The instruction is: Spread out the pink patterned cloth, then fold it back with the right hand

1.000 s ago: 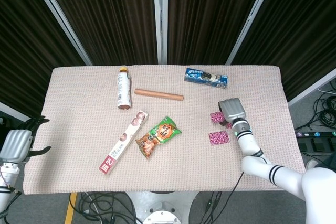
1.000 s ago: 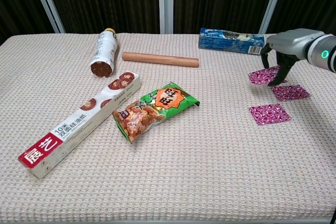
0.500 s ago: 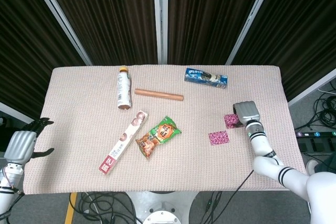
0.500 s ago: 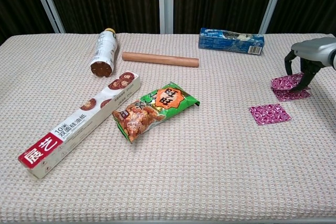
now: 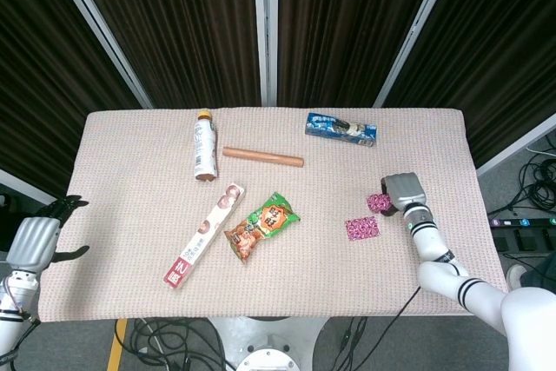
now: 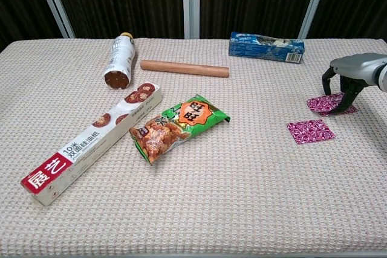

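The pink patterned cloth (image 6: 322,103) lies over another small pink square on the table's right side, also seen as the pink cloth (image 5: 378,203) in the head view. My right hand (image 6: 342,80) arches over it with curled fingers, their tips down on the cloth's right edge and the thumb at its left, pinching it; the head view shows the same right hand (image 5: 402,191) covering part of the cloth. A third small pink patterned square (image 6: 310,131) lies flat just in front. My left hand (image 5: 35,239) hangs open off the table's left edge, holding nothing.
A blue snack box (image 6: 266,46) lies at the back right. In the middle are a wooden rolling pin (image 6: 184,67), a bottle on its side (image 6: 118,60), a long baking-paper box (image 6: 94,140) and a green snack bag (image 6: 178,126). The table's right edge (image 5: 486,215) is close to my right hand.
The cloth lay apart from the other square a second ago; my right hand carried the cloth rightward over the other, then shifted slightly left with the cloth only. The left hand barely moved.
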